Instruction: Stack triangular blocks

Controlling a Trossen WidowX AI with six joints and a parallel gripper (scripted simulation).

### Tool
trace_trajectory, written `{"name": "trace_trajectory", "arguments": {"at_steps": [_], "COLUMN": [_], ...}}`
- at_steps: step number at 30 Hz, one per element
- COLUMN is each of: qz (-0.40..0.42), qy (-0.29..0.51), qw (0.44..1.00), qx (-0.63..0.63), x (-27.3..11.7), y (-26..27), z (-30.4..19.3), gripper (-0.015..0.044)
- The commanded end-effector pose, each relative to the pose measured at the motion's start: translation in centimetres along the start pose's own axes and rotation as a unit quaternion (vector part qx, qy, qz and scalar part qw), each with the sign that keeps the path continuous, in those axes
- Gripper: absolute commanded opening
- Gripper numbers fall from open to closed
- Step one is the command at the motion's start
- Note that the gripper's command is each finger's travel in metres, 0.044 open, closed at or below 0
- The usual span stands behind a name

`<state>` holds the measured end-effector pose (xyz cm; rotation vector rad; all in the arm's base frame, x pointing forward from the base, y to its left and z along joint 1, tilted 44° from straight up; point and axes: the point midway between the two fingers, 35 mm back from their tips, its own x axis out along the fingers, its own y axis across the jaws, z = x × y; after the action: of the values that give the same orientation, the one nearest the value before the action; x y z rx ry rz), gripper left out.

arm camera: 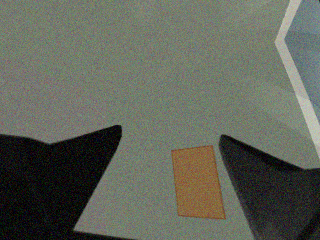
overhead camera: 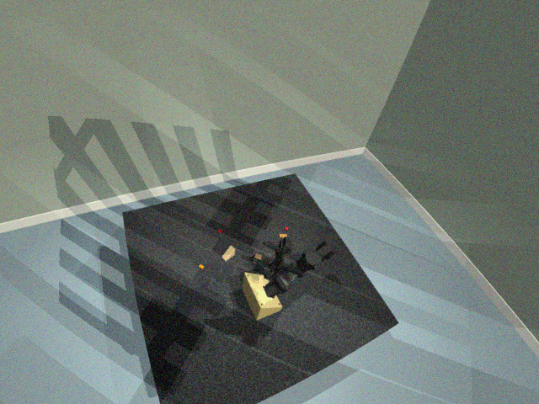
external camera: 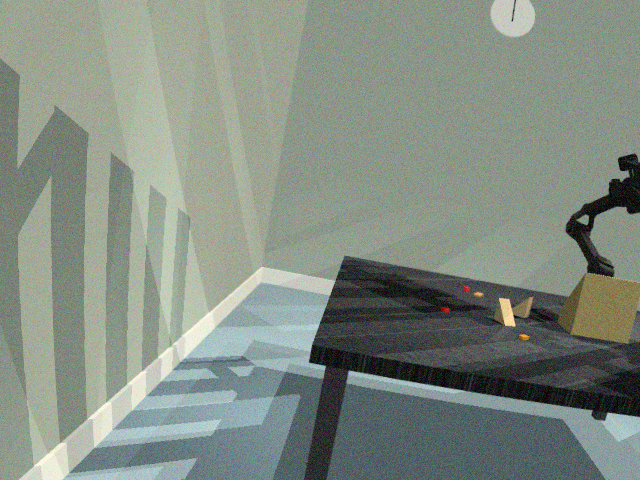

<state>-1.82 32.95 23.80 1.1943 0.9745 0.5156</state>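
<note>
Two tan triangular blocks lie apart on the dark table. One [overhead camera: 228, 252] [external camera: 504, 312] stands left of the arm. The other [overhead camera: 258, 256] [external camera: 523, 307] lies closer to the arm's base. My gripper [arm camera: 170, 135] is open, raised well above the table and facing the wall. An orange rectangle [arm camera: 197, 182] shows between the fingers in the wrist view; I cannot tell what it is. The arm [overhead camera: 278, 265] [external camera: 589, 232] rises from a large tan pedestal [overhead camera: 261, 295] [external camera: 599, 307]. In the exterior view the gripper is cut off at the right edge.
Small pieces lie on the table: two red [overhead camera: 220, 231] [overhead camera: 286, 228] and two orange [overhead camera: 200, 266] [overhead camera: 283, 235]. They also show in the exterior view: red [external camera: 445, 309] [external camera: 466, 288], orange [external camera: 523, 337] [external camera: 478, 294]. The table's edge [external camera: 465, 379] is near the front.
</note>
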Motion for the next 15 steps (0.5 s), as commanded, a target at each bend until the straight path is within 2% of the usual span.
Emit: {"name": "trace_trajectory", "arguments": {"at_steps": [1, 6, 10, 15], "qz": [-0.001, -0.047, -0.121, -0.217], "qy": [-0.001, -0.043, -0.091, -0.133], "qw": [1.000, 0.997, 0.985, 0.963], "qx": [-0.001, -0.043, -0.088, -0.085], "x": [0.1, 3.2, 7.0, 11.0], "y": [0.0, -0.6, -1.8, -3.8], "z": [0.1, 2.3, 6.2, 12.0], "gripper": [0.0426, 0.0440, 0.0440, 0.0440]}}
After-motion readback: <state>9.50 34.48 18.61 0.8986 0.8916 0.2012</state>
